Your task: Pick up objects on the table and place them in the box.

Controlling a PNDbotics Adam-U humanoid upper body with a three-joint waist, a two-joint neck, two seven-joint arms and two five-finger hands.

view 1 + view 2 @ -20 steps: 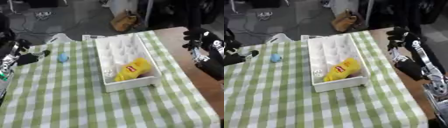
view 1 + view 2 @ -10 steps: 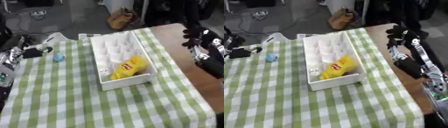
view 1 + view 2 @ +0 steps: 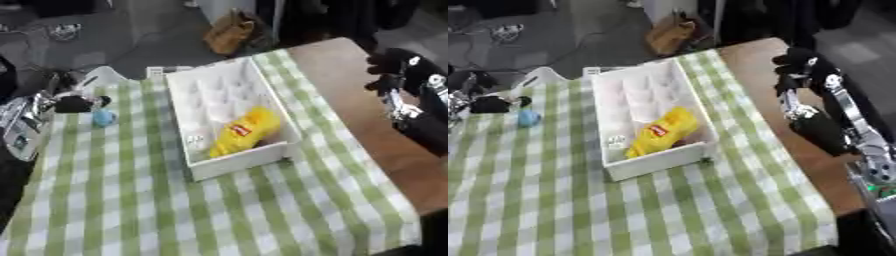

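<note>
A green-and-white checked tablecloth (image 3: 131, 200) covers most of the table (image 3: 350, 100), whose bare brown wood shows along the right side. On the cloth stands the white box (image 3: 210, 85), open at the top, with a yellow mustard bottle lying slantwise in its near end and a small pale thing beside that, too small to make out. The right hand (image 3: 798, 65) hangs above the bare wood to the right of the box, dark and bunched; whether its fingers are curled or holding anything cannot be told. The left hand (image 3: 66, 104) shows at the left edge, a dark shape low over the cloth, and its fingers cannot be read either. Just beside it lies a small blue ball-like object (image 3: 104, 118), well apart from the box and seemingly the one piece still to be moved. It looks light and rounded, so it will likely roll or slip if nudged from one side; closing on it from above across its middle, with fingers and thumb on opposite sides, should serve best
</note>
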